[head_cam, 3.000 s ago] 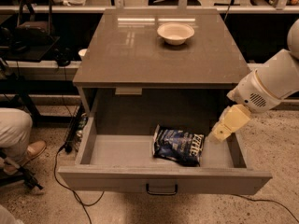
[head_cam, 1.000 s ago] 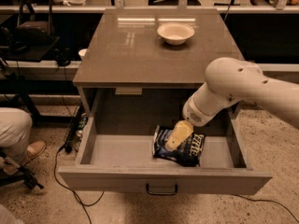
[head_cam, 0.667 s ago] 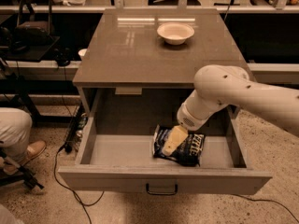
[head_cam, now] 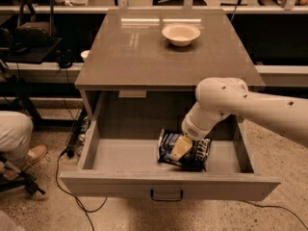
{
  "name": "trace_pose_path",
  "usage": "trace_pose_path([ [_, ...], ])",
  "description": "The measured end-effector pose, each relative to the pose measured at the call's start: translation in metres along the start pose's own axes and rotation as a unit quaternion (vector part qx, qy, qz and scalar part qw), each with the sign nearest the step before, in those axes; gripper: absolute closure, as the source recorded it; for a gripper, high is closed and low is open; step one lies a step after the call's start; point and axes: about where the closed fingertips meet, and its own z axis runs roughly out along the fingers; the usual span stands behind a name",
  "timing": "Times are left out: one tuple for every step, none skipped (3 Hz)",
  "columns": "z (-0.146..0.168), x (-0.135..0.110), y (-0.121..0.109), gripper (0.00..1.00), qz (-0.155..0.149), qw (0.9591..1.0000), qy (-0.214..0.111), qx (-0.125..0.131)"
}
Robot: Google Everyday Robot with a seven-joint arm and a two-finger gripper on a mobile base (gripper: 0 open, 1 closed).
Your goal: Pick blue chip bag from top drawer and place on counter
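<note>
In the open drawer (head_cam: 122, 157), right of ctr, the gripper (head_cam: 180, 148) rests on the bag (head_cam: 201, 151); can't tell whether it's clamped. A bowl (head_cam: 180, 34) sits on the counter (head_cam: 134, 57), far side.

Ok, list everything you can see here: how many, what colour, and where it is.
Dark blue crinkly chip bag: one, dark blue with white lettering, lying in the drawer, right of centre.
Wide grey top drawer: one, grey, pulled open under the counter.
Small dark metal handle: one, dark, centre of the drawer front.
Glossy grey-brown counter: one, the cabinet top.
White round bowl: one, white, on the counter towards the back.
Black floor cable: one, black, left of the drawer.
Bystander's leg: one, pale trousers, left edge.
White robot arm: one, white, reaching in from the right.
Gripper: one, pale, over the bag's middle.
</note>
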Motion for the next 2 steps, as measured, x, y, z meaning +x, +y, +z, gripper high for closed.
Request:
trace_pose_path([
  [0.001,0.009,-0.007,0.49,0.009,0.9999,-0.014,-0.005],
  [-0.019,0.010,-0.019,0.72,0.020,0.9969,-0.075,-0.014],
])
